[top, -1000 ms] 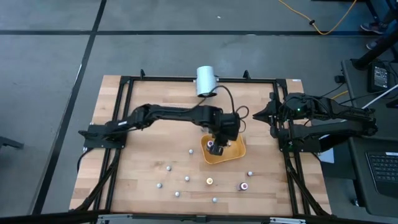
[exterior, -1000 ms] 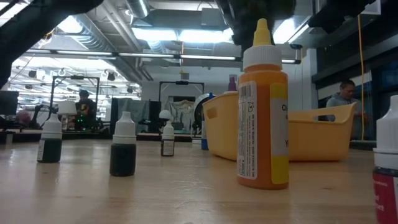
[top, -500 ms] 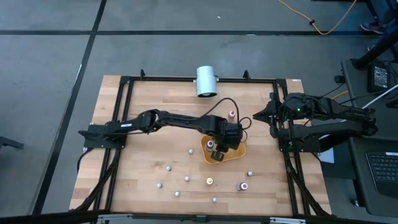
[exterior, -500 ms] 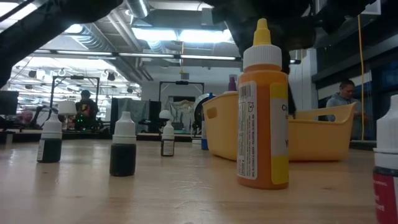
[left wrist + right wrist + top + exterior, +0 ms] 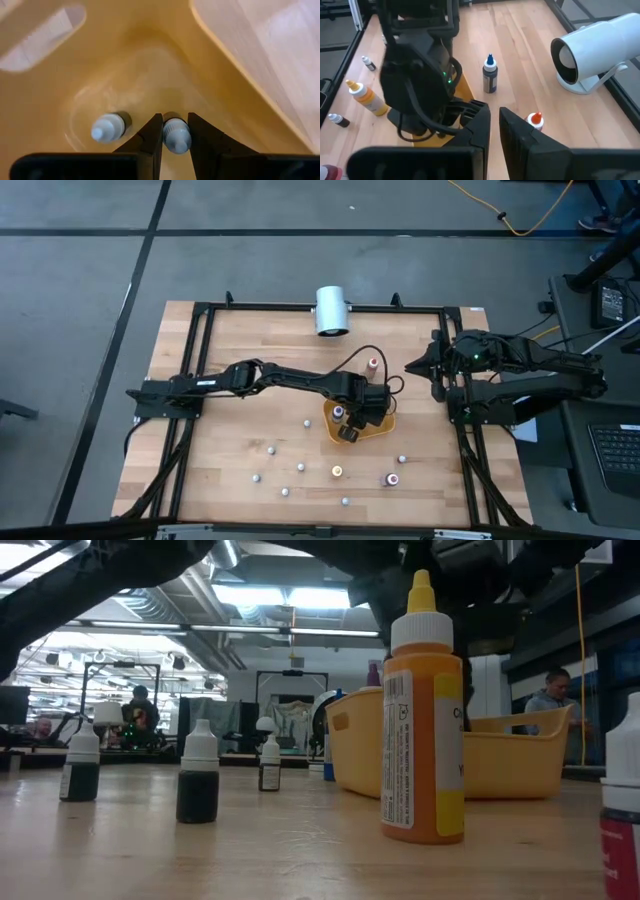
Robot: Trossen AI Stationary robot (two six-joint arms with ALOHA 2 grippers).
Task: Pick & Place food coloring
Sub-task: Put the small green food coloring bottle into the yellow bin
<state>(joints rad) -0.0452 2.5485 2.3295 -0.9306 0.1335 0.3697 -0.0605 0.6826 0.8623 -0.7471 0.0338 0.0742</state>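
Since a second ago your left gripper [image 5: 347, 432] has dropped into the yellow tray [image 5: 384, 425]. High view: right gripper [image 5: 412, 367] parked at the bench edge, jaws closed and empty. Left wrist view: jaws clamp a food coloring bottle [image 5: 176, 137] on the tray floor beside another bottle [image 5: 107, 128].

In the low view, a red-bodied bottle [image 5: 622, 810] is cut off by the frame's right edge. The yellow tray [image 5: 505, 755] is partly hidden behind the orange bottle [image 5: 423, 720]. In the high view, most of the loose bottles [image 5: 300, 467] look too small to tell their colors.
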